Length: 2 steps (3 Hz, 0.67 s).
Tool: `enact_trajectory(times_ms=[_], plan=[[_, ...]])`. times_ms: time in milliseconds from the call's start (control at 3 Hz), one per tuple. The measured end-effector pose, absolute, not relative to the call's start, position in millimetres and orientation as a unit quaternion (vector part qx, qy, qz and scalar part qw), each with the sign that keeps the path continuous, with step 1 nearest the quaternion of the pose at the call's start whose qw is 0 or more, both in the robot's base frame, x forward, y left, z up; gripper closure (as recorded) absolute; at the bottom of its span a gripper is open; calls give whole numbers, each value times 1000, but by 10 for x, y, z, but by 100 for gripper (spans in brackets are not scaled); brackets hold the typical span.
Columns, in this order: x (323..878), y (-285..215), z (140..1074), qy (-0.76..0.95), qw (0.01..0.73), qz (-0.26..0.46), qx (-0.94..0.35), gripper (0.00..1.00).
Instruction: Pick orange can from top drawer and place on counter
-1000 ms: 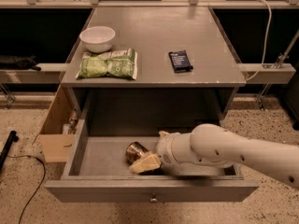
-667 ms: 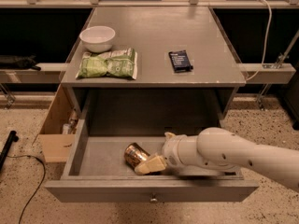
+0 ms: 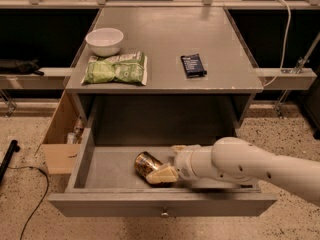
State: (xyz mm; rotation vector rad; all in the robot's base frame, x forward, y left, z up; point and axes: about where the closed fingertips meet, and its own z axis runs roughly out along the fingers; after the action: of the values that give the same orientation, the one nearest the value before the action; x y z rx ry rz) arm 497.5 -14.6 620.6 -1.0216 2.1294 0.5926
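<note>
The orange can (image 3: 145, 163) lies on its side on the floor of the open top drawer (image 3: 105, 169), near the middle front. My gripper (image 3: 168, 162) is down inside the drawer just right of the can, on a white arm reaching in from the right. It is open: one cream finger (image 3: 162, 175) lies against the can's front right side and the other shows behind, near the drawer's back. The can is not lifted. The counter (image 3: 165, 39) is the grey top above the drawer.
On the counter are a white bowl (image 3: 104, 40), a green snack bag (image 3: 116, 68) and a dark blue flat packet (image 3: 193, 65). The drawer front with its knob (image 3: 163, 214) juts toward me. A cardboard box (image 3: 61, 134) stands on the floor at the left.
My arm has drawn a little to the right, so more of the can shows. The can has stayed in place on the drawer floor.
</note>
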Motion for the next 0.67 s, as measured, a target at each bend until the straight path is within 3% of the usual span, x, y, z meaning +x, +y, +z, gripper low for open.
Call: enact_trajectory(times_ms=[667], plan=[[4975, -145, 6206, 820, 346, 228, -394, 65]])
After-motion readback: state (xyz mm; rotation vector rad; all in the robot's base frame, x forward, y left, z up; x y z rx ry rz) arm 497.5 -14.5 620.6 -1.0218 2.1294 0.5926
